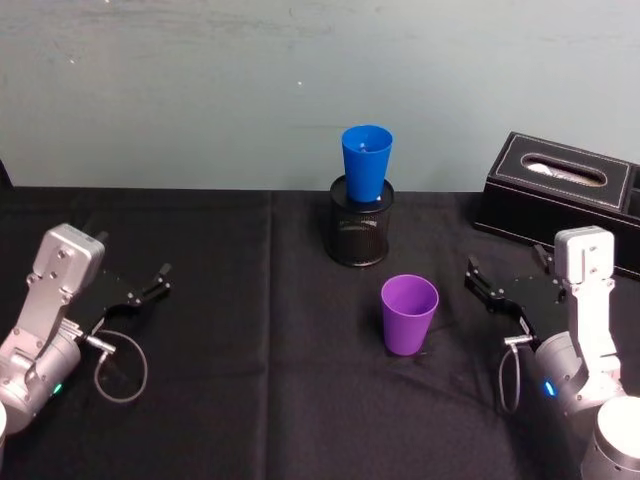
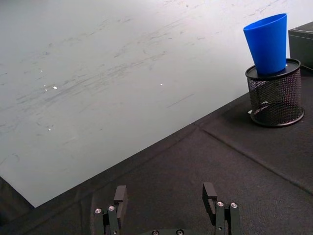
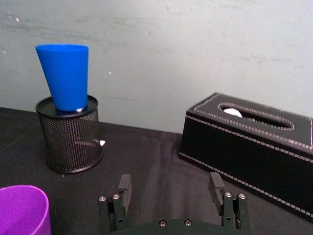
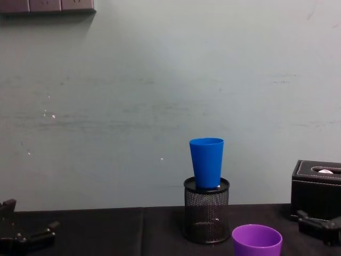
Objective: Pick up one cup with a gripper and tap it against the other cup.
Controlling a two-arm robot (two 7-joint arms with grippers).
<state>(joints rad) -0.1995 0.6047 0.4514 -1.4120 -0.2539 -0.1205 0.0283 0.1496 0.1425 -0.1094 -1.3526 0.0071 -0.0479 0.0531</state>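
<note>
head view: purple cup (image 1: 409,314) upright on the table (image 1: 250,380), mid-right, toward the front; blue cup (image 1: 366,164) sits on top of the mesh pen holder (image 1: 360,228) behind it, nearer the back edge. Right claw (image 1: 492,290) released, near the purple cup but apart. Left claw (image 1: 150,286) released, idle by the left edge.
left wrist view: left claw fingers (image 2: 121,194) spread, nothing between them; blue cup stands on top of the holder.
right wrist view: right claw fingers (image 3: 125,185) spread, empty; tissue box (image 3: 249,144) close by.
chest view: blue cup perched high above the purple rim.
risk: smooth tapered purple cup may slip or tip in the grasp; a hard tap could knock the blue cup off or topple the holder.
</note>
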